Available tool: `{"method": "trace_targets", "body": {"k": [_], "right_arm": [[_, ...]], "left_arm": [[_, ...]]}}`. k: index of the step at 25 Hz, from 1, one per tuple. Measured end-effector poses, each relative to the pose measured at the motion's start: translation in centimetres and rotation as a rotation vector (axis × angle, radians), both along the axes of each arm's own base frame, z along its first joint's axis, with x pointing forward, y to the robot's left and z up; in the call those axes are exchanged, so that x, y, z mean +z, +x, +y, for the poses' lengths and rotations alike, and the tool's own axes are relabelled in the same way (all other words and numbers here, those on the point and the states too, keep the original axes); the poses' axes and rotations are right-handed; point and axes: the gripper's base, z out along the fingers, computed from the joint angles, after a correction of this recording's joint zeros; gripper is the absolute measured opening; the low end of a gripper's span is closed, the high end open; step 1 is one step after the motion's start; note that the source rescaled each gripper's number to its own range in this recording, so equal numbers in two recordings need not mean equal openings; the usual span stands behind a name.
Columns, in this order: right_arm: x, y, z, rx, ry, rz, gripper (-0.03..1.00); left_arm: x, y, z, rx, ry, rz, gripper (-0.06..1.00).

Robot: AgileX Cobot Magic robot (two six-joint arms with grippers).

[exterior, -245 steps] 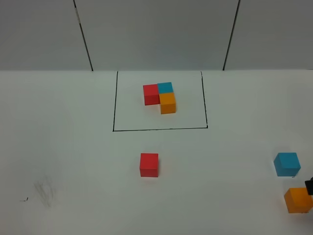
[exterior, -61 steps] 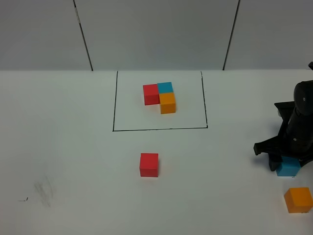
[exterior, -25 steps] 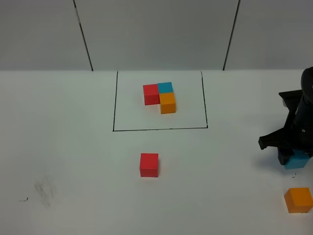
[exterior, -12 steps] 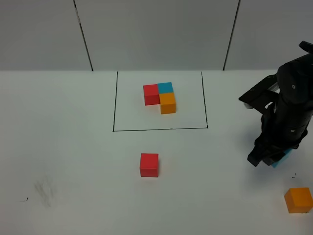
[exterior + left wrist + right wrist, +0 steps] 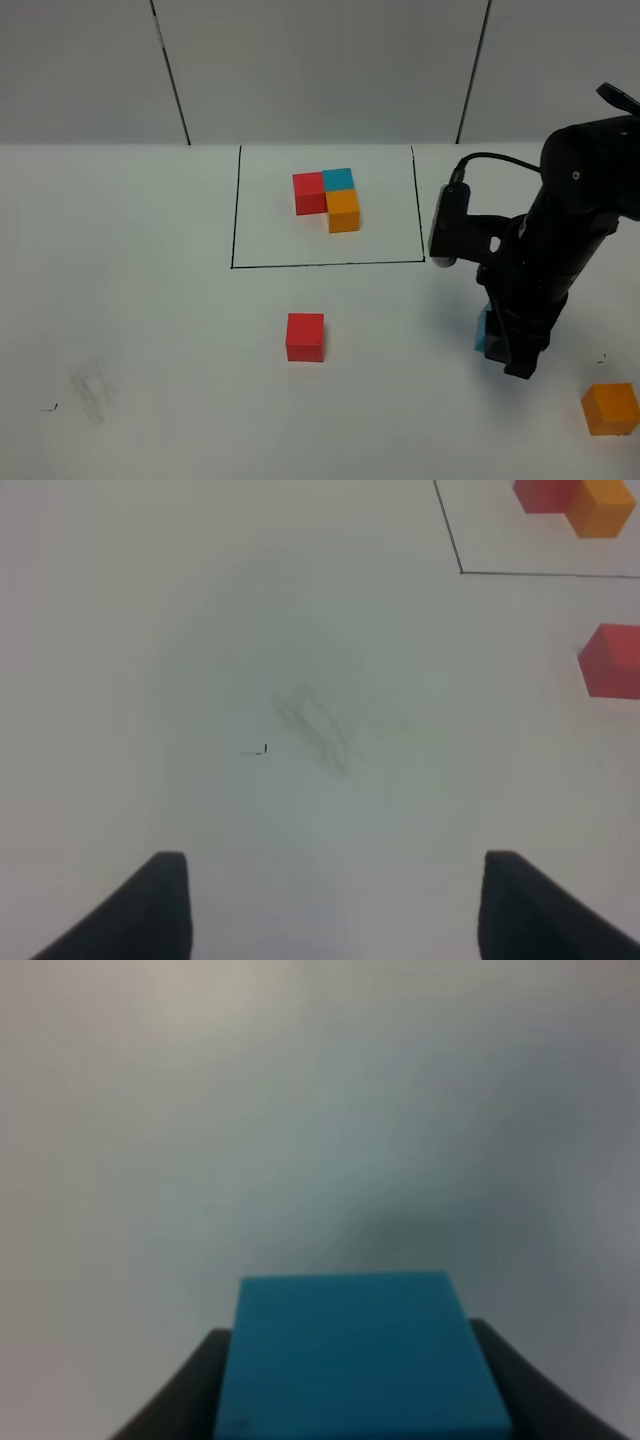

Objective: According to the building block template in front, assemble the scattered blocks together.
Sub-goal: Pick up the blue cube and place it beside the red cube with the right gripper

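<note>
The building block template (image 5: 328, 199) is a red, blue and orange cluster inside a black drawn rectangle at the back middle. A loose red block (image 5: 305, 336) (image 5: 610, 659) lies in front of the rectangle. The loose orange block (image 5: 611, 408) sits at the front right. My right gripper (image 5: 497, 340) is shut on the blue block (image 5: 482, 331) (image 5: 358, 1354) and holds it above the table, right of the red block. The dark fingers (image 5: 200, 1380) flank the cube in the right wrist view. My left gripper (image 5: 330, 910) is open over bare table, its fingertips (image 5: 160, 900) wide apart.
The white table (image 5: 150, 300) has a faint grey smudge (image 5: 92, 388) (image 5: 320, 725) at the front left. Grey wall panels (image 5: 320, 70) stand behind the table. The right arm's dark body (image 5: 570, 220) rises over the right side.
My right arm has swung left, carrying the blue block from the far right toward the middle. The red and orange loose blocks have not moved.
</note>
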Motion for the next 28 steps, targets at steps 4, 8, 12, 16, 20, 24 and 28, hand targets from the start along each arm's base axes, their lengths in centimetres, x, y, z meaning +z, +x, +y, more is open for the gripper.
{"method": "trace_targets", "body": {"k": [4,8,12,16,20,24,28], "right_arm": [[0.0,-0.5,1.2,0.110,-0.004,-0.017,0.02],[0.1,-0.4,2.0,0.181,-0.016,-0.074,0.02],[-0.7,0.1,2.6,0.205,-0.041,-0.082,0.02],[-1.6,0.9,3.8,0.210,-0.066,-0.057,0.02],[-1.8,1.8,4.8,0.200,-0.081,-0.048,0.02],[-2.3,2.5,5.8,0.151,-0.111,-0.021,0.02],[-3.3,2.8,7.3,0.140,-0.161,-0.003,0.02]], "left_arm": [[0.0,0.0,0.0,0.000,0.000,0.000,0.96],[0.0,0.0,0.0,0.000,0.000,0.000,0.96],[0.0,0.0,0.0,0.000,0.000,0.000,0.96],[0.0,0.0,0.0,0.000,0.000,0.000,0.96],[0.0,0.0,0.0,0.000,0.000,0.000,0.96],[0.0,0.0,0.0,0.000,0.000,0.000,0.96],[0.0,0.0,0.0,0.000,0.000,0.000,0.96]]}}
